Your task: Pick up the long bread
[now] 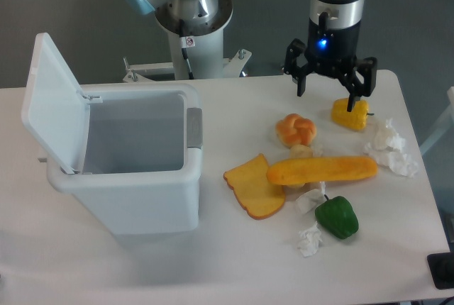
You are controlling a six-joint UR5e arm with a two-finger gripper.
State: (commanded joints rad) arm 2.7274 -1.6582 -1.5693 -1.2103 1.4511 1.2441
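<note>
The long bread (pixel 323 170) is an orange-yellow baguette-shaped loaf lying flat on the white table (pixel 213 269), right of centre, its left end resting over a flat toast slice (pixel 254 188). My gripper (pixel 328 93) hangs above the table's far right part, well behind the long bread. Its fingers are spread open and hold nothing. A small knotted bun (pixel 296 130) sits between the gripper and the loaf.
A white bin (pixel 128 170) with its lid (pixel 50 99) raised stands at the left. A yellow pepper (pixel 351 114) lies below the gripper's right finger. A green pepper (pixel 337 217) and crumpled white paper (pixel 389 149) lie around the loaf.
</note>
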